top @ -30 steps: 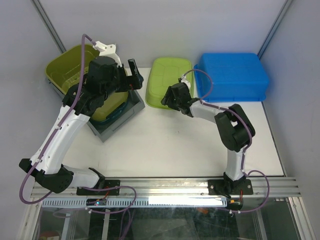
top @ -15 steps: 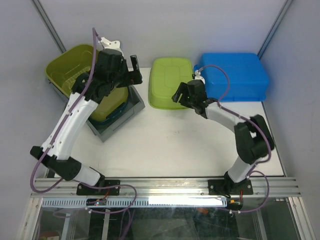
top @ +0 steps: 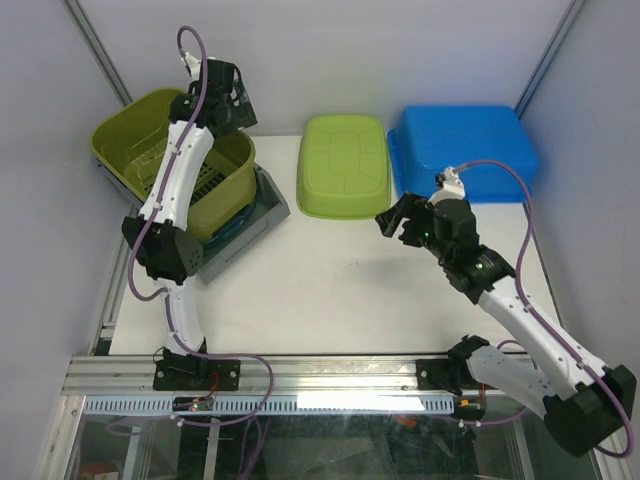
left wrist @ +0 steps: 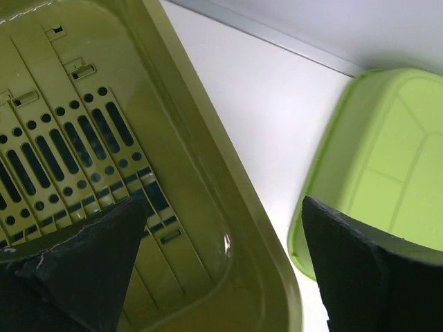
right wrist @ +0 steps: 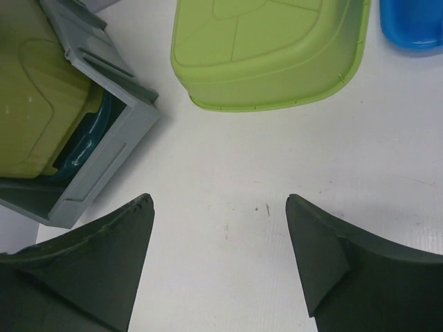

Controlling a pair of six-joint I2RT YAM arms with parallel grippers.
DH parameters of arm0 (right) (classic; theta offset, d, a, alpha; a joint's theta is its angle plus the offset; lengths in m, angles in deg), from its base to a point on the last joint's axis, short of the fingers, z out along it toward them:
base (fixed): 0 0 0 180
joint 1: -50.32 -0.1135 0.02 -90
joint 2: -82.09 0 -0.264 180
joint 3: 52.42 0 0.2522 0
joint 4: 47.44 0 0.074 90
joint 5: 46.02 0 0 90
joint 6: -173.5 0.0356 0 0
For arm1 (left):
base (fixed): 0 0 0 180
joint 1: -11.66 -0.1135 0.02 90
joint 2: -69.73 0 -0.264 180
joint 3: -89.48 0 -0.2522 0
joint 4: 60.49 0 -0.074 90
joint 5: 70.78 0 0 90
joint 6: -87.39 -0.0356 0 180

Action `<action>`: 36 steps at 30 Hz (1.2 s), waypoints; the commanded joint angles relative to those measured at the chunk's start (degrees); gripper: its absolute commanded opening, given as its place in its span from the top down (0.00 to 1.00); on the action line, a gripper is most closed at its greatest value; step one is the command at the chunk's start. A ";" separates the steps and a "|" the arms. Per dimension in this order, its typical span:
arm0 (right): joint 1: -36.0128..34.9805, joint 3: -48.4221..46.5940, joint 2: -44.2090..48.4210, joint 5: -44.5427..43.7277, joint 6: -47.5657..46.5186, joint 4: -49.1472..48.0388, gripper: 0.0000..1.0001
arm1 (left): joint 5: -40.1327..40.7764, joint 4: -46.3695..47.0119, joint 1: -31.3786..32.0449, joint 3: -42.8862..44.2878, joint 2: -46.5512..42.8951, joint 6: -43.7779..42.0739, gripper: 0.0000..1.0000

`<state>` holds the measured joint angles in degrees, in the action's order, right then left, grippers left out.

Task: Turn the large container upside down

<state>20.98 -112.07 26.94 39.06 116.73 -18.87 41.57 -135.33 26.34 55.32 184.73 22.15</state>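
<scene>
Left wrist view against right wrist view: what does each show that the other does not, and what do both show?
Only the left wrist: the slotted, perforated inside of the olive basket. Only the right wrist: the grey crate with a teal thing inside it, and a corner of the blue container. Both: the light green container, lying upside down, and the white table.

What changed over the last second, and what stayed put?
The right tool released the light green plastic container, now flat upside down, and pulled back toward the near edge. The left tool swung back over the olive slotted tub. Blue plastic container and grey crate stayed.
</scene>
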 commanded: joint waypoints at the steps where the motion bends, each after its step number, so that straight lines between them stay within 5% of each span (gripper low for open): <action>1: 0.06 0.15 7.26 -2.85 -0.85 4.36 0.19 | 2.77 0.41 -1.31 4.55 3.62 1.37 0.01; 7: 0.06 -0.68 9.22 -3.32 -1.32 7.18 0.19 | 2.81 1.14 -1.31 3.23 5.68 1.71 0.03; 22: 0.04 0.34 8.19 -1.51 0.02 6.73 0.18 | 1.05 3.95 -1.02 -3.47 -2.47 0.55 0.57; 36: 0.07 1.43 8.86 -0.26 1.90 6.94 0.19 | 1.00 3.96 2.35 -0.36 -11.34 -0.70 1.00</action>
<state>20.98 -111.19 35.00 37.83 117.48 -10.17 43.45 -137.69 26.62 51.73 181.34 24.55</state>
